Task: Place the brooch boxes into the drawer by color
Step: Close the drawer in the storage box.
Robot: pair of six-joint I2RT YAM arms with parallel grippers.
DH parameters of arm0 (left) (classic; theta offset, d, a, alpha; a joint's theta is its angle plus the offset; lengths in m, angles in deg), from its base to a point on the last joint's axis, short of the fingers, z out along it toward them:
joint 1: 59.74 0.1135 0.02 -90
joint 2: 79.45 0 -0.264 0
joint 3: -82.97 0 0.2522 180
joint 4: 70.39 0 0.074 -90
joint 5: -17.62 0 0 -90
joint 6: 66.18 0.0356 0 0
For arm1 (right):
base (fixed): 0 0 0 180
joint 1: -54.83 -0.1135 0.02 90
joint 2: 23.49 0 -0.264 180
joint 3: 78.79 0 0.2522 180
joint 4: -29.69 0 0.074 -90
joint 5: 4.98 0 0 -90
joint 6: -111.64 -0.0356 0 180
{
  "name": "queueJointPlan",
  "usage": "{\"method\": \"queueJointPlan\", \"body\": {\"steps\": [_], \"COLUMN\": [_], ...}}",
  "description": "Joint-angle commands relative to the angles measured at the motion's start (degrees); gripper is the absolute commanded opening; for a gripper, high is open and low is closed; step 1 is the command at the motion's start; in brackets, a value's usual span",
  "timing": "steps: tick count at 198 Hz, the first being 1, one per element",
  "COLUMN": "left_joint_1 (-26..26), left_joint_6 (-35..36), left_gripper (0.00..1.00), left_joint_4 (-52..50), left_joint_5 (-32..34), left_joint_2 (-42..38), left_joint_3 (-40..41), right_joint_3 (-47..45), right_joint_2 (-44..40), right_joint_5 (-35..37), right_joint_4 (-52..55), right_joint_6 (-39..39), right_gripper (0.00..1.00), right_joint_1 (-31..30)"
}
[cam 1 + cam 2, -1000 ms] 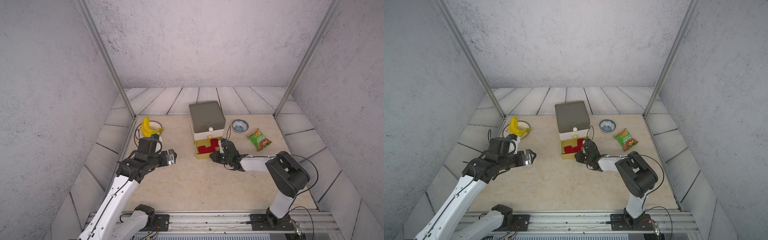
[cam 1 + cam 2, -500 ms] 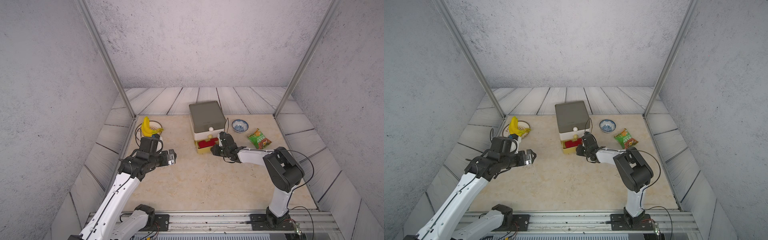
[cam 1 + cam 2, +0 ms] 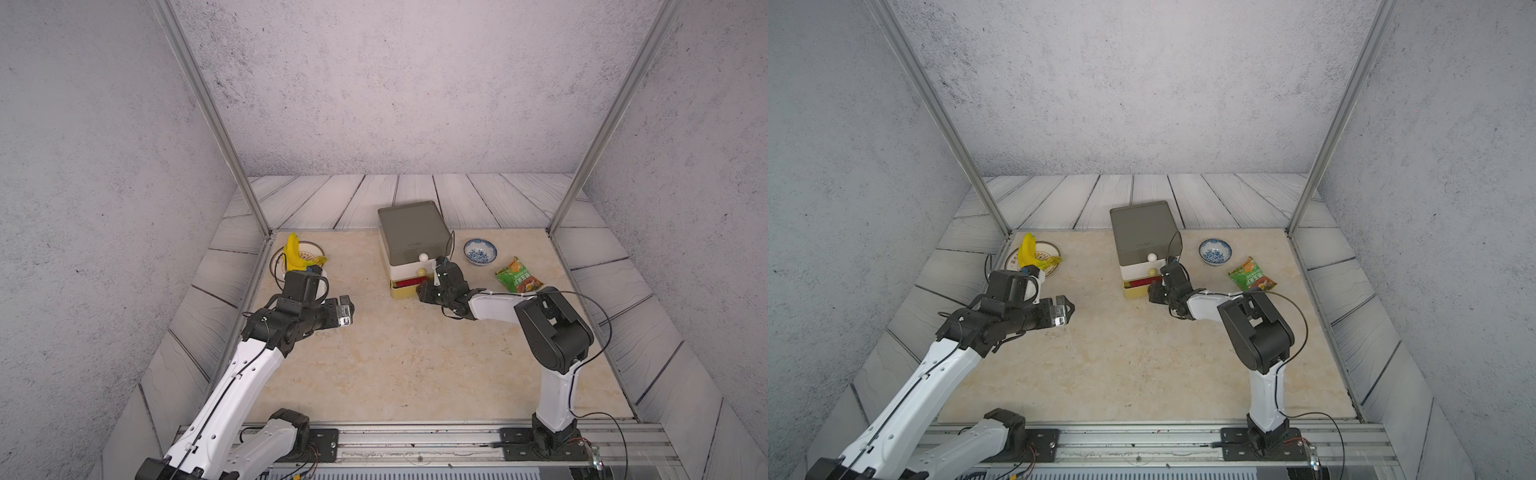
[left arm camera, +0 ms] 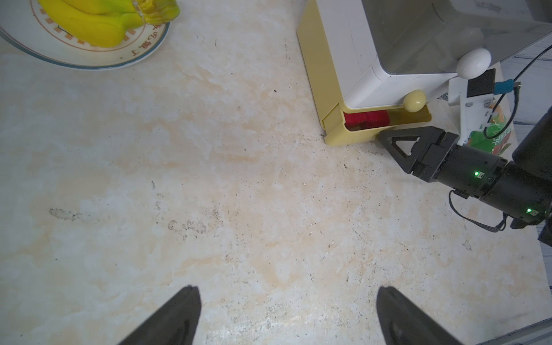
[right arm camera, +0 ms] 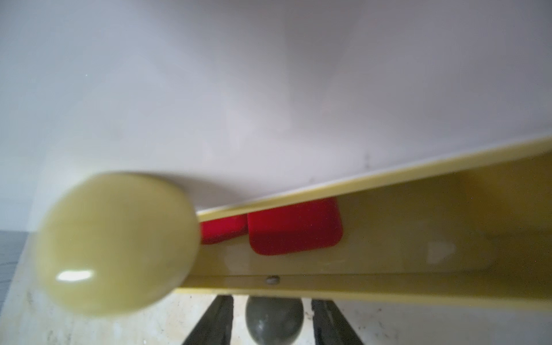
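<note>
Grey knob (image 5: 273, 321) between half-open right claw (image 5: 273, 330)

Beige marbled tabletop (image 3: 395, 361), drawer (image 3: 409, 232) toward the back, plate (image 3: 313, 249) at left; patterned bowl (image 3: 480, 251), green packet (image 3: 518, 276), possibly snacks

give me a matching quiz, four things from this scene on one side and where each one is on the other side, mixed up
Things:
1. bananas
2. red boxes
3. snack bag
4. grey knob

Places:
a. between the fingers of the right pincer
b. on the plate
c. in the yellow drawer
d. on the table, near the bowl

Pairs: 1-b, 2-c, 3-d, 4-a
</note>
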Motion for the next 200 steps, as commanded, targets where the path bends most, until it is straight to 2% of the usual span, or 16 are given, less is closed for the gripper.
{"method": "queueJointPlan", "body": {"steps": [1, 34, 41, 48, 61, 87, 143, 183, 200], "left_joint_1": [-0.18, -0.18, -0.18, -0.18, -0.18, -0.18, -0.18, -0.18, -0.09], "left_joint_6": [0.65, -0.49, -0.64, -0.59, -0.66, -0.50, -0.97, -0.45, -0.18], "left_gripper": [0.98, 0.98, 0.98, 0.98, 0.98, 0.98, 0.98, 0.98, 0.98], "left_joint_4": [0.38, 0.92, 0.94, 0.90, 0.72, 0.50, 4.23, 5.22, 5.80], "left_joint_5": [0.19, -0.76, -0.76, -0.67, -0.67, -0.59, 1.28, 2.93, 4.34], "left_joint_2": [-0.02, -1.30, -1.53, -1.73, -1.95, -1.95, -1.74, 0.30, 0.39], "left_joint_3": [-0.82, -0.26, -0.27, -0.31, -0.41, -0.44, 1.32, 0.76, 1.03], "right_joint_3": [-2.50, -8.11, -9.18, -9.98, -10.67, -10.49, -5.67, -4.18, -3.64], "right_joint_2": [-6.50, -14.23, -15.49, -16.26, -16.51, -14.90, -7.79, -2.37, -0.58], "right_joint_5": [0.30, 2.61, 3.53, 3.96, 3.57, -1.72, -3.52, -3.19, -6.70], "right_joint_4": [-3.06, 0.16, 0.71, 1.04, 1.59, 0.98, 1.11, -2.66, -5.96], "right_joint_6": [1.30, 1.42, 1.17, 1.21, 0.76, -1.42, -2.96, -4.42, -5.69], "right_gripper": [0.57, 0.59, 0.54, 0.43, 0.00, 0.00, 0.00, 0.00, 0.00], "right_joint_1": [0.57, 0.86, 1.17, 1.71, 3.09, 6.38, 7.47, 8.48, 10.01]}}
